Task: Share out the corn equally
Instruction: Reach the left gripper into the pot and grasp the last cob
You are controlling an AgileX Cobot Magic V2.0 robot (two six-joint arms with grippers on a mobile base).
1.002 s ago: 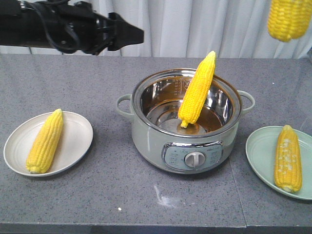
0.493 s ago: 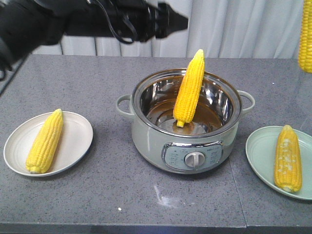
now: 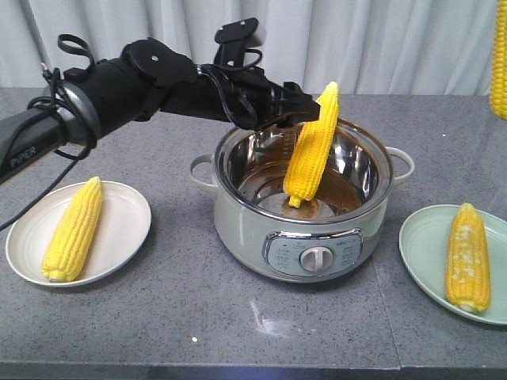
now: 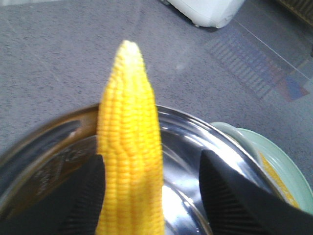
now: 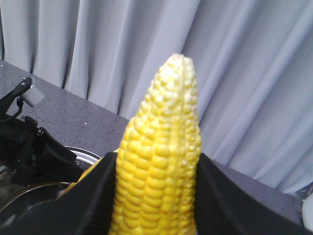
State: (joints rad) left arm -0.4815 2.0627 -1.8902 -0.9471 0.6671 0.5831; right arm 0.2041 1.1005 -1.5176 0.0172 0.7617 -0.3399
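Exterior front-facing view had two cobs lying nearest the camera. The left-plate cob (image 3: 74, 229) lay on the white plate (image 3: 127, 214) at lower left, its long axis running near to far and its tip pointing away and slightly right. The right-plate cob (image 3: 467, 255) lay on the green plate (image 3: 420, 245) at lower right, tip pointing away. Neither had shifted from half a second before.

Behind them, at centre, the pot cob (image 3: 311, 150) stood in the pot (image 3: 317, 237) as before, with its butt down inside, its long axis steep and its tip up, tilted to the right.

What had changed was my left arm. It had come down from the upper left, and my left gripper (image 3: 305, 111) now reached the cob's upper part. Left wrist view showed my jaws apart, one finger just beside the cob and the other clear of it.

Nearer the camera than the pot cob, at the upper right edge before the curtain (image 3: 396, 39), the lifted cob (image 3: 499, 63) hung upright where it had been. Right wrist view showed my right gripper (image 5: 156, 205) clamped on it, tip pointing away from the jaws.
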